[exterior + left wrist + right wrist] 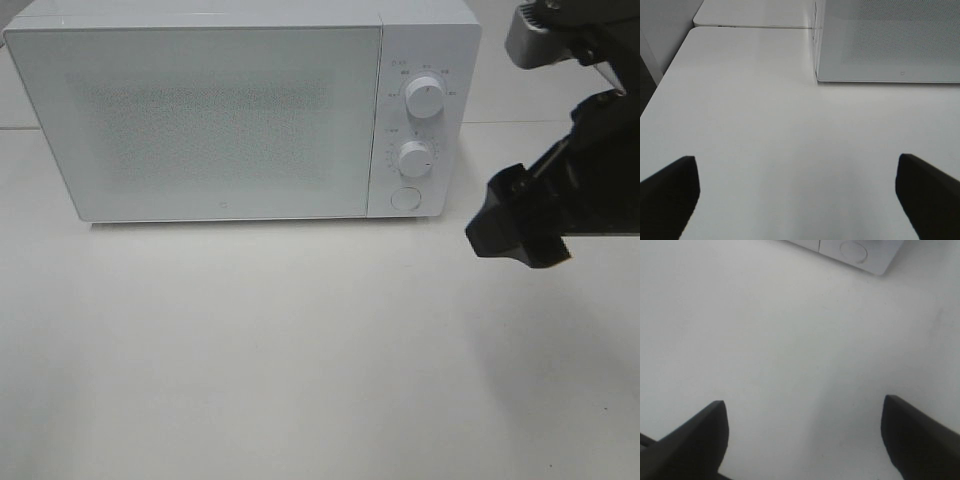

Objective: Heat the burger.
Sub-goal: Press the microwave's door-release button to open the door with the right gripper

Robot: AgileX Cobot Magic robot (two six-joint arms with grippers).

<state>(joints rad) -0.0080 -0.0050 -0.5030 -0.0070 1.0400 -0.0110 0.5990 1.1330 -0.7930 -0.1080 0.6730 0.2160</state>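
Note:
The burger is out of view in every frame. The white microwave point(200, 120) stands at the back of the table with its door shut. My right gripper point(515, 238) hangs above the table just right of the microwave's control panel; in the right wrist view its fingers point(695, 440) stand wide apart, open, with only bare table between them. My left gripper point(797, 195) is open too, low over the table in front of the microwave's point(890, 40) left corner, holding nothing. It does not show in the exterior high view.
The microwave's panel has two white knobs point(425, 98) point(413, 158) and a round button point(404, 198) below them. The white table point(300, 350) stretches in front. A second table top point(750, 12) adjoins behind.

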